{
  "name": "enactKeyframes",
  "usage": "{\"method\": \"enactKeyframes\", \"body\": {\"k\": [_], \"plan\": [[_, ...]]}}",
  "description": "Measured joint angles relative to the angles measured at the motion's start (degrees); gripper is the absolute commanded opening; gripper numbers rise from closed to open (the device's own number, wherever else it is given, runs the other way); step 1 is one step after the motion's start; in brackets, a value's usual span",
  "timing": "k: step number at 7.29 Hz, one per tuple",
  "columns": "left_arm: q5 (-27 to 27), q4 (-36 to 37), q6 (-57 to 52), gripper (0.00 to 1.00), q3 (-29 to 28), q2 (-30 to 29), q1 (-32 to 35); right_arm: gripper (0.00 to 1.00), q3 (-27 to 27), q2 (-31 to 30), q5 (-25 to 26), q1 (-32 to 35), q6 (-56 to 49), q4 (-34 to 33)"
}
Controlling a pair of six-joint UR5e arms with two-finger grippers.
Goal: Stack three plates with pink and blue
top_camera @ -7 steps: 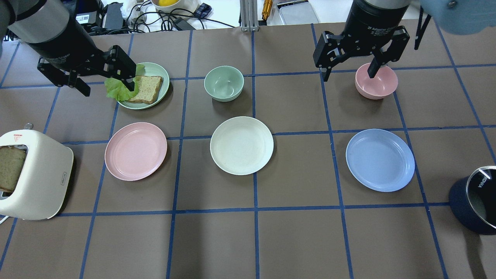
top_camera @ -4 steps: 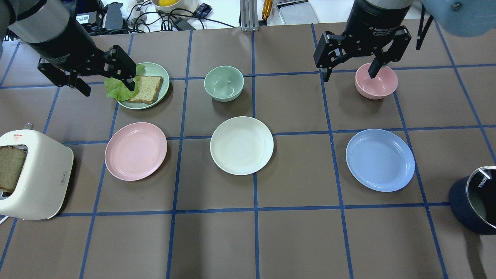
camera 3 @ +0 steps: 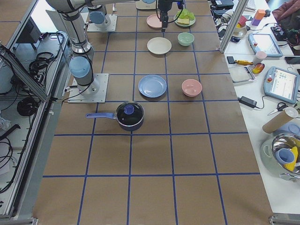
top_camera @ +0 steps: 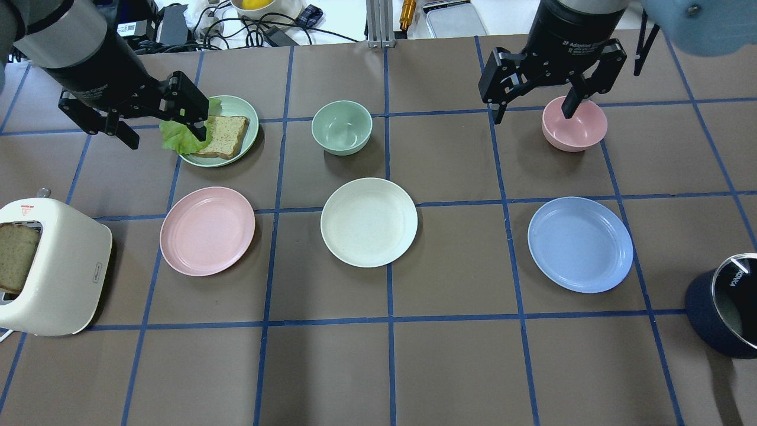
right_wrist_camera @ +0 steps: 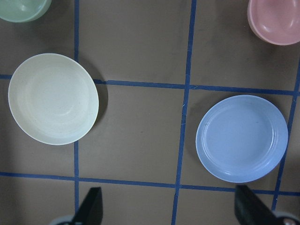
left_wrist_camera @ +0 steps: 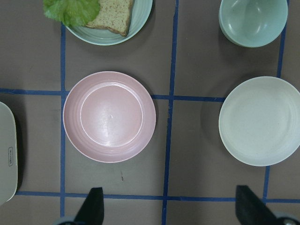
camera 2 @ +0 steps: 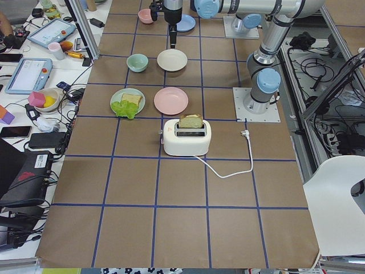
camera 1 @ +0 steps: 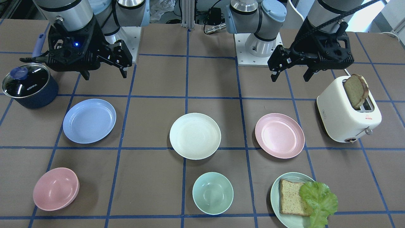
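Observation:
Three plates lie apart in a row on the brown table. The pink plate (top_camera: 207,231) (camera 1: 279,135) (left_wrist_camera: 109,116) is on the left, the cream-white plate (top_camera: 368,222) (camera 1: 195,136) (right_wrist_camera: 53,98) in the middle, and the blue plate (top_camera: 579,244) (camera 1: 89,121) (right_wrist_camera: 241,138) on the right. My left gripper (top_camera: 167,137) (left_wrist_camera: 171,208) is open and empty, held high behind the pink plate. My right gripper (top_camera: 532,115) (right_wrist_camera: 169,208) is open and empty, held high behind the blue plate.
A pale green plate (top_camera: 249,118) with bread and lettuce sits behind the pink plate. A mint bowl (top_camera: 342,127) and a pink bowl (top_camera: 582,127) stand in the back row. A toaster (top_camera: 59,278) is at the far left and a lidded pot (top_camera: 724,307) at the far right.

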State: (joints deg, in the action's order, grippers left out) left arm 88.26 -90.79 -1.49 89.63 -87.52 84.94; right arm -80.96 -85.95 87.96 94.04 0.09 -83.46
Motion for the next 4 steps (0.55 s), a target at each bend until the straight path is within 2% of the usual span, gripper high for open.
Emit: {"method": "enactKeyframes", "body": {"k": [4], "plan": [[0.17,-0.09,0.08,1.00,0.24,0.12,0.05,1.00,0.00,0.04,0.18,0.00,-0.02,-1.14]]}}
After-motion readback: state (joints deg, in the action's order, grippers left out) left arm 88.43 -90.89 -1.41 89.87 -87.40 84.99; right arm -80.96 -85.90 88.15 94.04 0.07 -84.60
